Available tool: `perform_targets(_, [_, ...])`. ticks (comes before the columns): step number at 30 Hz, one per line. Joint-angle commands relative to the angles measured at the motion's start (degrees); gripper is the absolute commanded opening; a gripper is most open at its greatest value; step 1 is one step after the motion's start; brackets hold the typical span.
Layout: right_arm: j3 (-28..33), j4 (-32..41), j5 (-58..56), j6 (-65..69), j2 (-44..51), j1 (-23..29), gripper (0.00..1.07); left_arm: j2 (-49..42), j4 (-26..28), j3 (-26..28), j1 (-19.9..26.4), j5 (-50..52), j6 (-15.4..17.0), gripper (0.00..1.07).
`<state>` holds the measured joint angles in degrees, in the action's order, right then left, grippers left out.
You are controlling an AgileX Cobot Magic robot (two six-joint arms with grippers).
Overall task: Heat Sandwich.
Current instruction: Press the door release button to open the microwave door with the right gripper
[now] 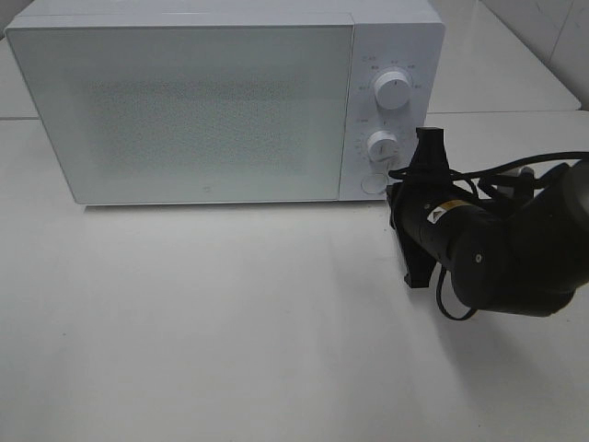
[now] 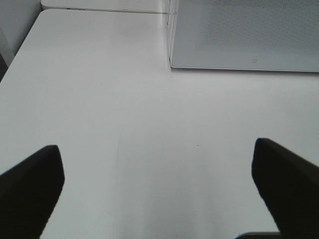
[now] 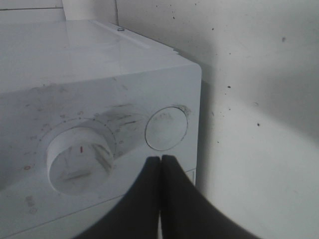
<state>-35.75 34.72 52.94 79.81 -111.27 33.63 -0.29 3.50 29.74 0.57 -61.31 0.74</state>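
1. My right claw (image 3: 160,160) is pressed together, its two dark fingers meeting in a thin seam with nothing between them.
2. It points at the control panel on the right end of the microwave (image 1: 184,110). Its tips sit just before the panel, under the round button (image 3: 166,128) and right of the lower dial (image 3: 79,159). I cannot tell whether the tips touch the panel.
3. From the high camera, this claw (image 1: 396,175) reaches in from the right, level with the lower dial (image 1: 382,145) and the round button (image 1: 373,183). The upper dial (image 1: 393,93) is above them.
4. My left claw (image 2: 155,147) is spread wide and pinches nothing. Its fingers (image 2: 30,189) hang over bare white table (image 2: 124,99), and the microwave's left front corner is farther off to the right.
5. The microwave stands at the far side of the table (image 1: 230,322) with its door (image 1: 184,120) shut. The door's dotted window shows nothing of the inside.
6. The sandwich shows in none of my views, so I cannot tell where it is.
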Motion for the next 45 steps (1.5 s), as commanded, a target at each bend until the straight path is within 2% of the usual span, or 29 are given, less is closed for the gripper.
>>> perform_targets(1, [-3.2, -2.3, -1.0, 0.2, -2.2, -1.2, 0.0, -0.9, -0.1, -0.1, -0.3, 0.0, 0.3, 0.98])
perform_targets(15, [-10.8, -1.3, -3.7, 0.2, -8.3, -2.4, 0.0, -0.9, -0.1, -0.1, -0.3, 0.0, 0.3, 0.98])
perform_targets(28, [-15.4, -0.5, -6.1, -0.9, -11.1, -5.0, 0.0, -0.9, -0.1, -0.1, -0.3, 0.0, 0.3, 0.98])
perform_targets(45, [-15.4, -0.5, -4.9, -3.0, -7.5, -4.8, 0.0, -0.9, -0.1, -0.1, -0.3, 0.0, 0.3, 0.98])
